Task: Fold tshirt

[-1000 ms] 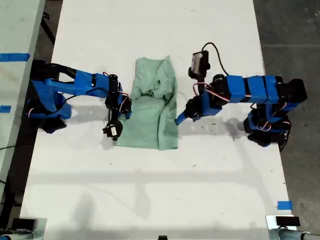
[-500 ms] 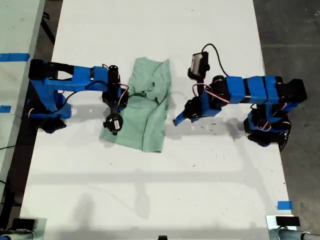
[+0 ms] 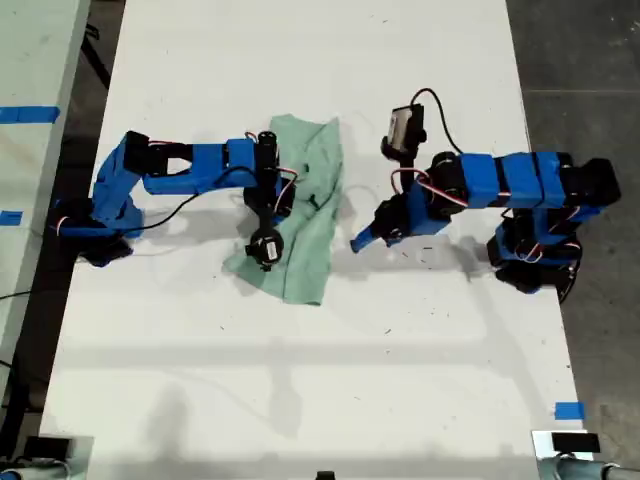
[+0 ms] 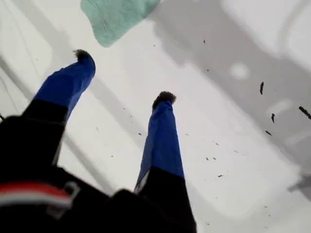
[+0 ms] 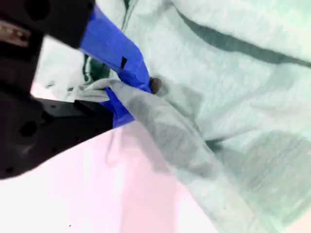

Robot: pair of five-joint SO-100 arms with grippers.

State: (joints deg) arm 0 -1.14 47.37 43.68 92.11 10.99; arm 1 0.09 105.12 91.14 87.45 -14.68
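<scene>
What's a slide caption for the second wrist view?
My second gripper pinches a fold of the mint tshirt in its jaws.

The tshirt [image 3: 300, 215] lies on the worktop [image 3: 320, 380] slightly toward 10 o'clock of the exterior view's centre. My second tool [image 3: 272, 200] sits on the tshirt's 9 o'clock side, its arm reaching in from the exterior view's left, cloth pinched in its jaws. My first tool [image 3: 360, 240] rests at the tshirt's 3 o'clock, apart from it, over bare worktop, jaws spread.
</scene>
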